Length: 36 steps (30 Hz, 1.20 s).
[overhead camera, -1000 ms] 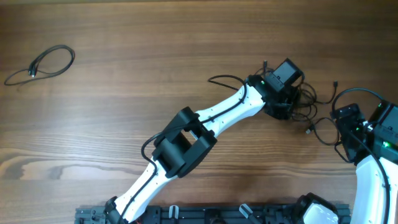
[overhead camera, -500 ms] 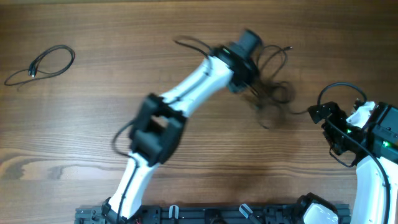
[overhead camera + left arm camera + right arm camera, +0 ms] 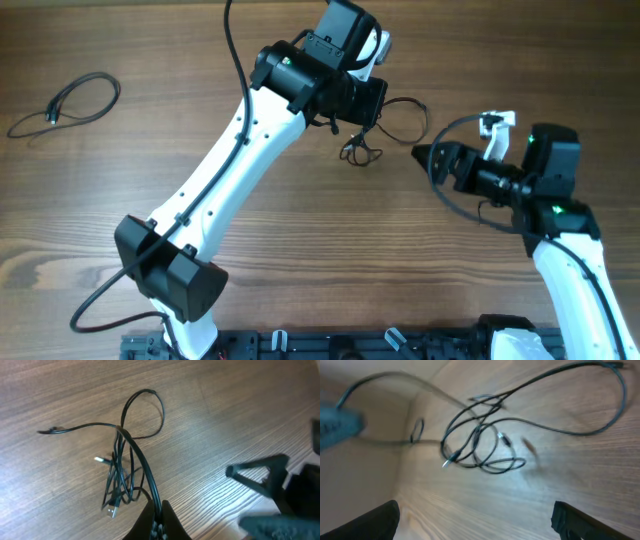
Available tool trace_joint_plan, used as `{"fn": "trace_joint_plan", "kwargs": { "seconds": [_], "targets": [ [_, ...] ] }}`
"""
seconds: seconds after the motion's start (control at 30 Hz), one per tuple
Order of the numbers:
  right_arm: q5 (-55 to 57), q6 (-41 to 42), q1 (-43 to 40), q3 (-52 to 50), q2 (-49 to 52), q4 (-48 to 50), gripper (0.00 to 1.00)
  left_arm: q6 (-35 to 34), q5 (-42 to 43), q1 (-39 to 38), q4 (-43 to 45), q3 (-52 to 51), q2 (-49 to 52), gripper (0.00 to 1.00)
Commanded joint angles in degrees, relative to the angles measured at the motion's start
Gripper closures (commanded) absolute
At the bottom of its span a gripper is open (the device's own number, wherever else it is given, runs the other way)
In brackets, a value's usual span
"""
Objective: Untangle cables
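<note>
Wood table (image 3: 90, 230): cables (image 3: 120, 472), judged light and limp, were pinched by one strand in the closed left gripper (image 3: 157, 519), the tangle just beyond its tips. The right gripper (image 3: 475, 522) was spread wide, holding nothing. A free loop was judged the best hold.

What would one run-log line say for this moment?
left gripper: shut on tangled cables | right gripper: open, empty | loose cable loop: lying apart from tangle

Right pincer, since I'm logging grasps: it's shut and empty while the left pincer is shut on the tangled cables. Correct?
Not quite. The right pincer is open, its jaws wide apart in the right wrist view, and empty. The left pincer is shut on the cables, as you said.
</note>
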Motion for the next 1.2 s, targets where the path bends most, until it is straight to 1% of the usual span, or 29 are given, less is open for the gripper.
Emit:
{"fn": "trace_joint_plan", "kwargs": {
  "seconds": [0.0,0.07,0.1,0.17,0.2,0.23,0.27,0.3,0.33,0.37,0.4,0.47,0.5,0.53,0.57,0.63,0.67,0.7,0.73,0.77,0.8,0.83,0.9,0.97,1.0,1.03,1.07,1.1,1.17],
  "targets": [
    [-0.6,14.3,0.3,0.7,7.3,6.3,0.00,3.4,0.3,0.5,0.2,0.0,-5.6,0.96],
    [-10.1,20.7,2.3,0.7,14.1,17.0,0.01,3.4,1.4,0.5,0.2,0.0,-6.5,0.96],
    [-12.2,24.8,4.6,0.7,17.3,22.0,0.03,3.4,2.3,0.5,0.2,0.0,-6.6,0.96],
    [-12.3,30.7,8.9,0.7,21.8,31.5,0.03,3.4,2.9,0.4,0.2,0.0,-6.6,0.96],
    [-12.4,33.7,10.2,0.7,23.2,35.8,0.06,3.4,3.0,0.4,0.2,0.0,-6.6,0.96],
    [-11.9,39.5,12.3,0.7,25.0,42.5,0.15,3.4,3.7,0.4,0.2,0.0,-6.6,0.96],
    [-11.1,42.0,13.4,0.7,25.8,45.8,0.28,3.4,4.0,0.4,0.2,0.0,-6.6,0.96],
    [-10.5,42.6,13.8,0.7,26.1,46.6,0.37,3.4,4.0,0.4,0.2,0.0,-6.6,0.96],
    [-9.3,41.5,14.1,0.7,26.1,46.1,0.65,3.4,4.0,0.5,0.2,0.0,-6.7,0.96],
    [-8.5,39.4,13.9,0.7,26.1,44.4,0.91,3.7,3.7,0.8,0.2,0.0,-7.0,0.96],
    [-8.0,35.8,12.7,0.7,26.1,40.5,0.96,3.8,1.9,1.6,0.0,0.0,-8.0,0.96],
    [-8.2,27.4,6.9,0.7,26.1,31.5,0.96,3.8,-4.6,5.2,-1.6,0.0,-12.0,0.96],
    [-8.4,25.5,5.0,0.7,26.1,29.3,0.96,3.8,-6.4,6.7,-2.2,0.0,-13.6,0.96],
    [-10.1,19.9,-1.6,0.7,26.1,23.1,0.96,3.8,-9.0,10.3,-2.9,0.0,-16.8,0.96],
    [-11.1,16.5,-5.6,0.7,26.1,19.7,0.96,3.6,-10.1,12.9,-3.5,0.0,-18.8,0.96],
    [-11.6,11.7,-14.6,0.7,26.1,13.9,0.96,1.9,-10.6,20.1,-4.3,0.0,-23.0,0.96],
    [-13.4,10.6,-18.5,0.7,26.1,12.7,0.96,-1.6,-8.0,25.0,-4.3,0.0,-25.2,0.96],
    [-17.3,9.9,-21.4,0.7,26.1,12.8,0.96,-1.7,-1.7,27.9,-4.3,0.0,-26.4,0.96],
    [-20.5,9.2,-22.9,0.7,26.1,12.8,0.96,2.2,8.8,30.5,-4.3,0.0,-27.0,0.96],
    [-22.2,8.6,-22.9,0.7,26.1,12.4,0.92,7.2,16.0,31.2,-4.6,0.0,-27.0,0.96],
    [-24.0,5.9,-22.0,0.7,26.1,11.6,0.83,12.9,22.9,31.1,-5.3,0.0,-26.8,0.96],
    [-24.2,3.6,-20.9,0.7,26.1,10.9,0.71,18.2,30.0,30.1,-6.4,-0.1,-26.0,0.96],
    [-24.1,1.6,-19.7,0.7,26.1,10.2,0.66,19.3,30.6,28.1,-6.6,-0.1,-24.5,0.96],
    [-24.1,1.7,-19.0,0.7,26.1,9.7,0.64,18.8,30.6,25.4,-6.6,-0.1,-22.0,0.96],
    [-24.1,1.6,-18.9,0.7,26.1,9.1,0.61,18.6,30.6,23.8,-6.7,-0.1,-20.2,0.85],
    [-24.1,1.2,-18.9,0.7,26.1,8.5,0.56,18.6,30.5,23.2,-6.7,-0.1,-19.1,0.62],
    [-24.1,0.0,-18.9,0.7,26.1,7.7,0.50,18.6,30.1,22.6,-6.7,-0.1,-17.9,0.16],
    [-24.1,-1.3,-18.9,0.7,26.1,6.7,0.43,18.6,29.5,22.4,-6.7,-0.1,-16.6,0.00],
    [-23.1,-3.2,-18.9,0.7,26.1,4.5,0.36,18.6,27.4,22.4,-7.1,-0.1,-15.0,0.00]
  ]
}}
